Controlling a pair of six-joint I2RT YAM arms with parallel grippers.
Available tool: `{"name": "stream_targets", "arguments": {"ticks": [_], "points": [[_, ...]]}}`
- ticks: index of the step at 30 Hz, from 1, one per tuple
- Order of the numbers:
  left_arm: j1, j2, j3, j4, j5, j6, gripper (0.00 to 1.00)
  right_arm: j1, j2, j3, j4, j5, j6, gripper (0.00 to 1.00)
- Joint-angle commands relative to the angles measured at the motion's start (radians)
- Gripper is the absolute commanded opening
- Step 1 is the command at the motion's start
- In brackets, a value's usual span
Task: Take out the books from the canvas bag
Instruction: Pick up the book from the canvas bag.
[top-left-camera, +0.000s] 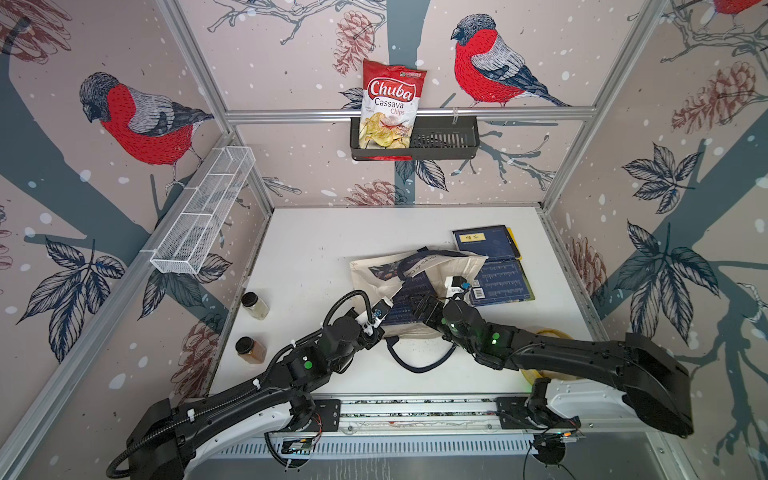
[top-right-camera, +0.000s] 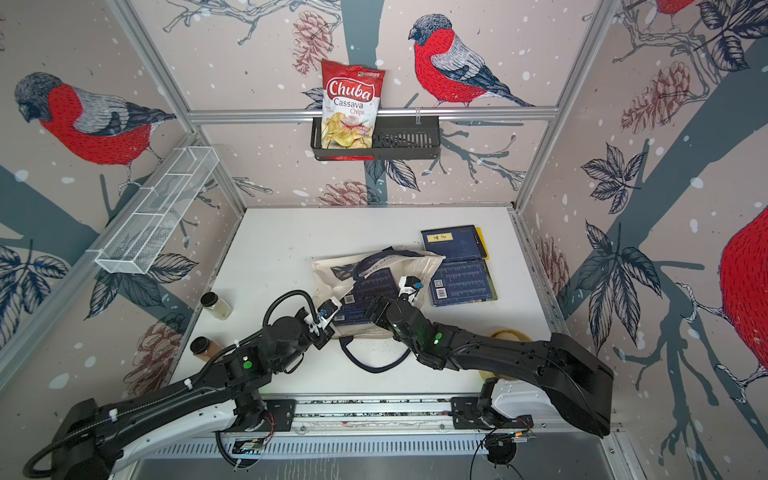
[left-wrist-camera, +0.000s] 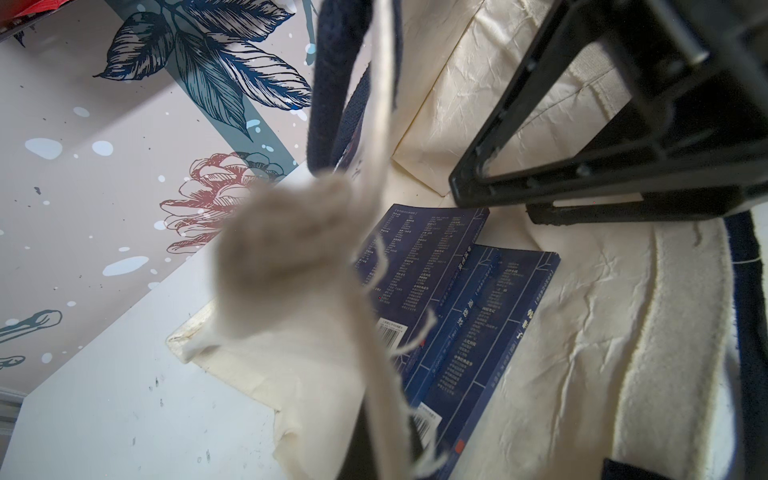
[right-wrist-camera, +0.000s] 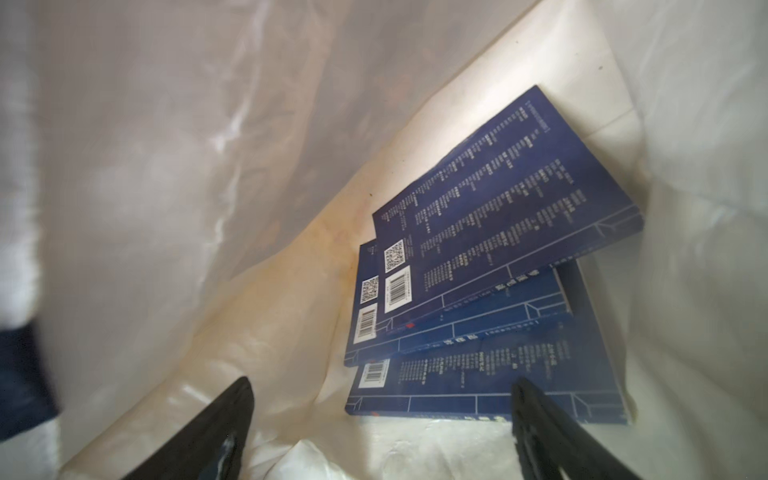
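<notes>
Books (right-wrist-camera: 478, 249) lie inside the canvas bag (top-left-camera: 469, 266). The left hand (top-left-camera: 384, 307) clamps its eight-o'clock rim up so the right hand (right-wrist-camera: 382, 386), jaws apart, can reach in.

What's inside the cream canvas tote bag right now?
Three overlapping dark navy paperbacks with white barcode labels lie in the cream canvas tote bag. Anything beneath them is hidden.

I get bright, even top views, soft shadows on the worktop (top-left-camera: 307, 257), rails (top-left-camera: 198, 70) bowed at the edges. Left wrist: a canvas bag (left-wrist-camera: 282, 257) fold blurs against the lens; right wrist: backlit cloth washes out.
</notes>
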Motion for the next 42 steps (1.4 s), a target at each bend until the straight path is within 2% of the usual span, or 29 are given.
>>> {"name": "stream_targets", "arguments": {"ticks": [1,6,16,24,29,32,35,40,42], "points": [[-0.001,0.000,-0.001,0.074,0.020,0.017,0.00,-0.008,0.058,0.027,-0.005,-0.055,0.051,0.95],[-0.002,0.006,-0.001,0.070,0.025,0.021,0.00,-0.031,0.157,0.061,0.014,-0.160,0.075,0.94],[-0.001,0.015,-0.003,0.072,0.036,0.023,0.00,-0.107,0.242,0.040,0.111,-0.148,0.105,0.87],[-0.001,0.024,-0.004,0.073,0.040,0.023,0.00,-0.165,0.338,0.055,0.190,-0.212,0.126,0.81],[-0.001,0.031,-0.003,0.072,0.043,0.025,0.00,-0.171,0.391,0.077,0.222,-0.176,0.119,0.77],[-0.001,0.032,-0.002,0.071,0.044,0.024,0.00,-0.176,0.417,0.083,0.254,-0.166,0.116,0.68],[-0.001,0.032,-0.003,0.071,0.045,0.025,0.00,-0.176,0.419,0.084,0.294,-0.133,0.111,0.64],[-0.001,0.032,-0.003,0.072,0.051,0.024,0.00,-0.172,0.407,0.130,0.297,-0.052,0.035,0.61],[-0.001,0.031,-0.003,0.071,0.051,0.024,0.00,-0.182,0.422,0.149,0.300,-0.057,0.025,0.61]]}}
